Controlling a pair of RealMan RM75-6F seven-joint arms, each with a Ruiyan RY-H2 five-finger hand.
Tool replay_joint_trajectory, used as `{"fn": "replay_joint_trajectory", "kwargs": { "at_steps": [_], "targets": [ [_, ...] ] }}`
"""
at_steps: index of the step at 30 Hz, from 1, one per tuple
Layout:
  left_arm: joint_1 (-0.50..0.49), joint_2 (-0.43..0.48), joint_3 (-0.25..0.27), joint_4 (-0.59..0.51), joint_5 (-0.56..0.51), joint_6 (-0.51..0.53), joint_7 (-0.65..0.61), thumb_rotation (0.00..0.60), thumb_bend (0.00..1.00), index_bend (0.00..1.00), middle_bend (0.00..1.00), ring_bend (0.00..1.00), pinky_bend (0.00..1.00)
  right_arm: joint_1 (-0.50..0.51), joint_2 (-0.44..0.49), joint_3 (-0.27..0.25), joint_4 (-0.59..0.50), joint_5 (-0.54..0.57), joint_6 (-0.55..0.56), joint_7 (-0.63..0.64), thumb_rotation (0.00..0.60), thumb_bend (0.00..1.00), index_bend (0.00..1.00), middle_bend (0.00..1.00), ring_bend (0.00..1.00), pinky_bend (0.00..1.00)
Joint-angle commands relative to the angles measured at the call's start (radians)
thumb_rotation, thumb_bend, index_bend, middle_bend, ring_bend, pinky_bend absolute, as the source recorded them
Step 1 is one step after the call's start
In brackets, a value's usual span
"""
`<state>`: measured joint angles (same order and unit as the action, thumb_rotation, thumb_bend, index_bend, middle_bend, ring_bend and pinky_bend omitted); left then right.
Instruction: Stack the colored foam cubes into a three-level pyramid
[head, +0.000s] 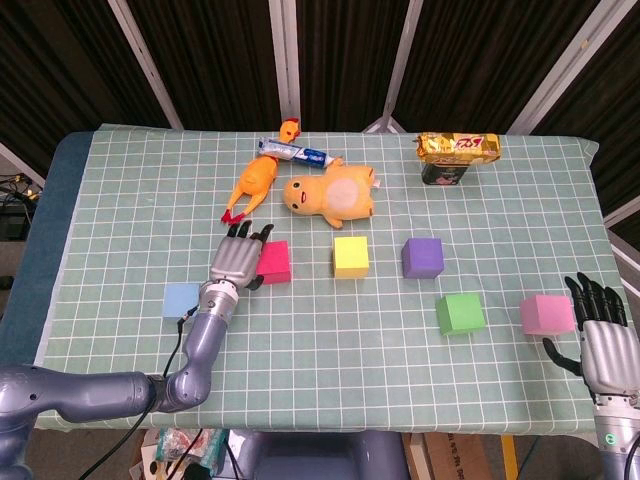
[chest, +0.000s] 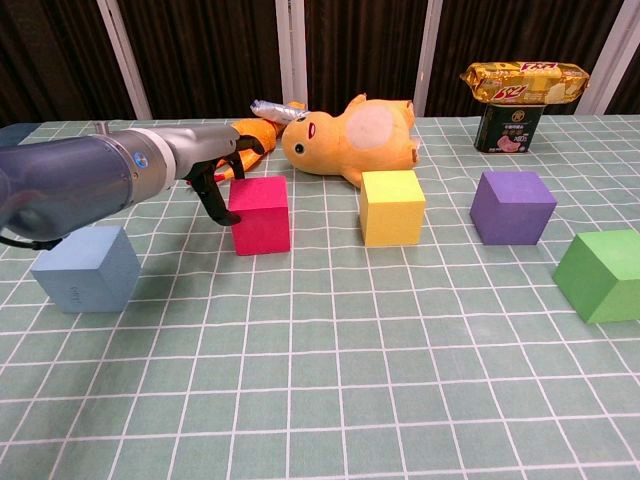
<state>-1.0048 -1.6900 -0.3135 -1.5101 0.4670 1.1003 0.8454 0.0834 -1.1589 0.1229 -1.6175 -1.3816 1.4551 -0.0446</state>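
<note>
No cubes stacked yet. From yellow foam cube (head: 350, 256) as landmark: light blue foam cube (head: 181, 298) far left; left hand (head: 237, 258) pressing the magenta foam cube (head: 273, 261), grasp unconfirmed; purple (head: 422, 256), green (head: 460, 313), pink (head: 547, 314) cubes right; right hand (head: 603, 345) released, idle.

- left arm (head: 120, 385): glossy blue-grey rounded shell, tapers to a slim forearm
- thin black cable runs along the forearm
- wrist: short silver metal collar
- left hand (head: 235, 260): silver-grey back plate, black fingers
- right hand (head: 603, 335): same silver plating, black fingers and thumb, silver wrist below
</note>
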Motion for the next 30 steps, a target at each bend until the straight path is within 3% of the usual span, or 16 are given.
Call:
{"fn": "replay_joint_trajectory", "kwargs": {
  "at_steps": [1,30],
  "targets": [
    [-0.008,0.000,-0.004,0.003,0.011,-0.006,-0.010,0.600,0.42,0.05,0.28,0.02,0.05,0.000,0.000,0.000,0.000,0.000,0.000,-0.001,0.600,0.29,0.00,0.00,0.00,0.00],
    [-0.116,-0.095,-0.019,0.199,0.063,-0.143,-0.110,0.600,0.42,0.05,0.29,0.02,0.05,0.003,0.000,0.011,-0.005,0.031,-0.014,0.011,0.600,0.29,0.00,0.00,0.00,0.00]
  ]
}}
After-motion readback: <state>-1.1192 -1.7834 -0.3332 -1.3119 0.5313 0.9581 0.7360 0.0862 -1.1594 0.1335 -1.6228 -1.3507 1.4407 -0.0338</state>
